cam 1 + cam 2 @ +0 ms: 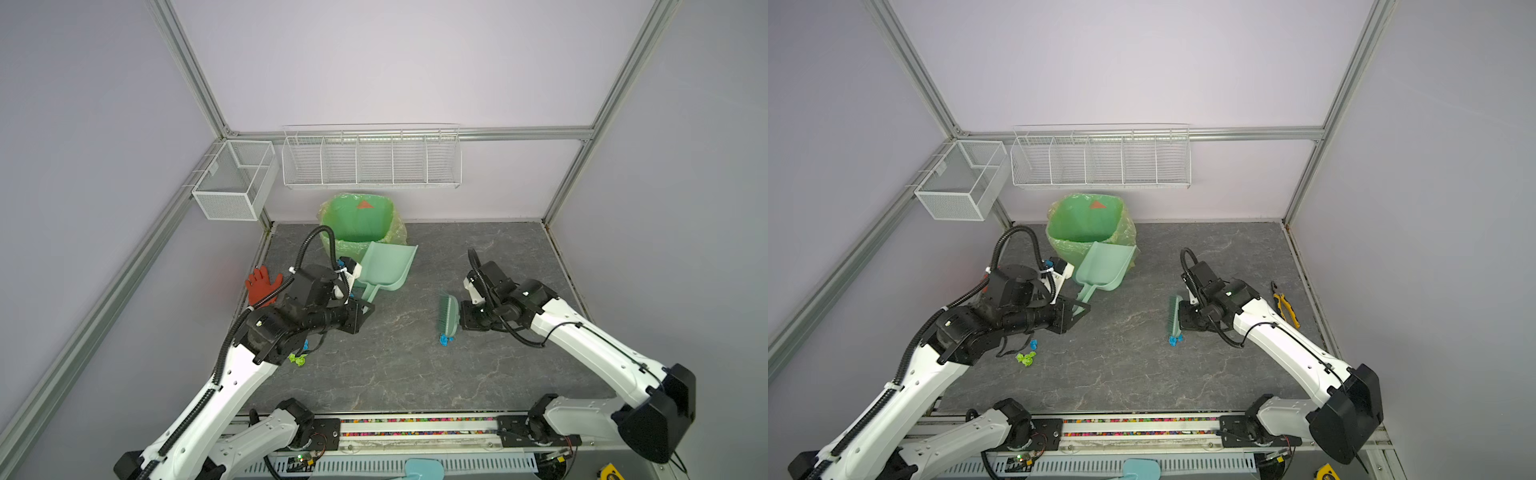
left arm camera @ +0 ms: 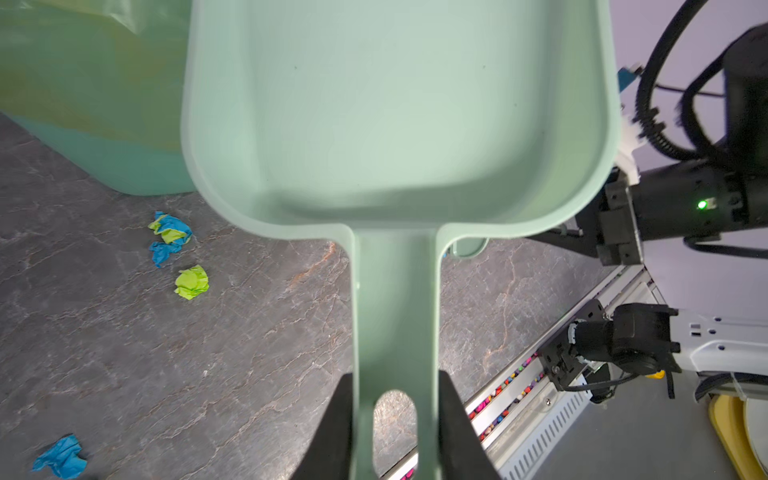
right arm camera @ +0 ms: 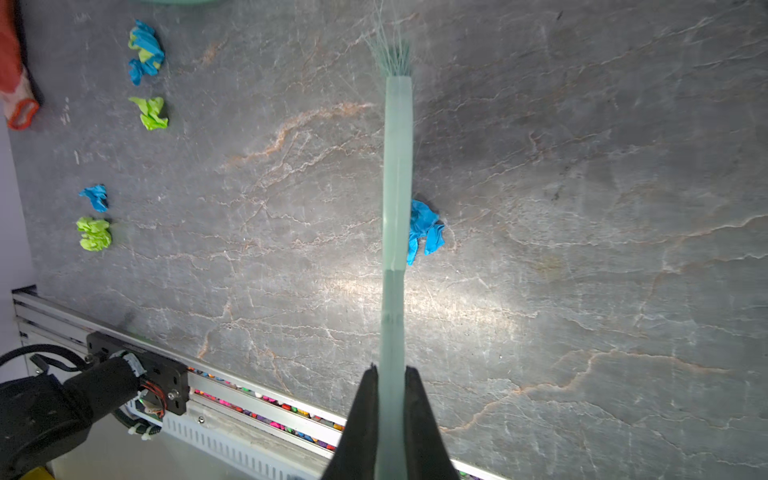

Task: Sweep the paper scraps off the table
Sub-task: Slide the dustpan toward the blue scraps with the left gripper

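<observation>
Beside the lined bin [image 1: 356, 226], the left gripper [image 2: 395, 399] pinched the dustpan [image 2: 395, 124] by its handle, pan empty (probably parked out of the sweep path, waiting to receive). The right gripper [image 3: 392, 386] was clamped tight on the brush [image 3: 397, 166], a blue scrap [image 3: 424, 230] just beside it, likely the next push. Other paper scraps [image 3: 147, 110] lay on the table [image 3: 582, 166] near the left arm.

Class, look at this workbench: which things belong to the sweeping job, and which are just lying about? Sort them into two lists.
Belongs to the job: paper scraps, table, dustpan held in the left hand, brush held in the right hand, lined bin.

Just lying about: orange-red glove, yellow-handled pliers, wire baskets on the wall.
</observation>
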Controlling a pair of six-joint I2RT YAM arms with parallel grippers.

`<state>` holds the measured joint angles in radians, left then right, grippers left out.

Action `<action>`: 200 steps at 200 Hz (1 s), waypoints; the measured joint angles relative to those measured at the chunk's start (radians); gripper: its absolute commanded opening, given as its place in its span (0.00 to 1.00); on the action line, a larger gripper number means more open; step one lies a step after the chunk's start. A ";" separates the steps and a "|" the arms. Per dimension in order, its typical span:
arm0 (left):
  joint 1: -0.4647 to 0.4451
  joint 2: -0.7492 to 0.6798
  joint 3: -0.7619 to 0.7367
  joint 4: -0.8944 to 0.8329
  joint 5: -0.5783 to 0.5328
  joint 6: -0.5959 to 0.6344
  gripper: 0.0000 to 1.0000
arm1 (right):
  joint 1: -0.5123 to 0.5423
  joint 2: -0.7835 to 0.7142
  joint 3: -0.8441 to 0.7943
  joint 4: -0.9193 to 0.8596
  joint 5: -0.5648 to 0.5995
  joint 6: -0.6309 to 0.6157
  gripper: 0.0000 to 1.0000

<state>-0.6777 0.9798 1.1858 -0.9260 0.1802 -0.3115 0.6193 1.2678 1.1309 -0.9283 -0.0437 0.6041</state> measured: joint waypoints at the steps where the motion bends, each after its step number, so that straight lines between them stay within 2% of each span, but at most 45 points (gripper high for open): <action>1: -0.002 0.002 0.000 0.000 -0.001 0.000 0.00 | -0.005 -0.002 0.000 0.000 -0.002 0.000 0.07; 74: -0.148 0.082 0.001 0.012 -0.071 0.014 0.00 | -0.135 -0.032 0.002 -0.045 -0.044 -0.030 0.07; 120: -0.179 0.082 -0.032 0.014 -0.079 0.019 0.00 | -0.159 -0.037 0.022 -0.087 -0.041 -0.038 0.07; 200: -0.269 0.092 -0.141 -0.008 -0.153 -0.001 0.00 | -0.168 -0.040 0.068 -0.164 0.011 -0.074 0.07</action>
<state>-0.9470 1.0721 1.0447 -0.9337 0.0269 -0.3126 0.4511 1.2274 1.1992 -1.0920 -0.0330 0.5297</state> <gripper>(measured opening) 0.243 0.109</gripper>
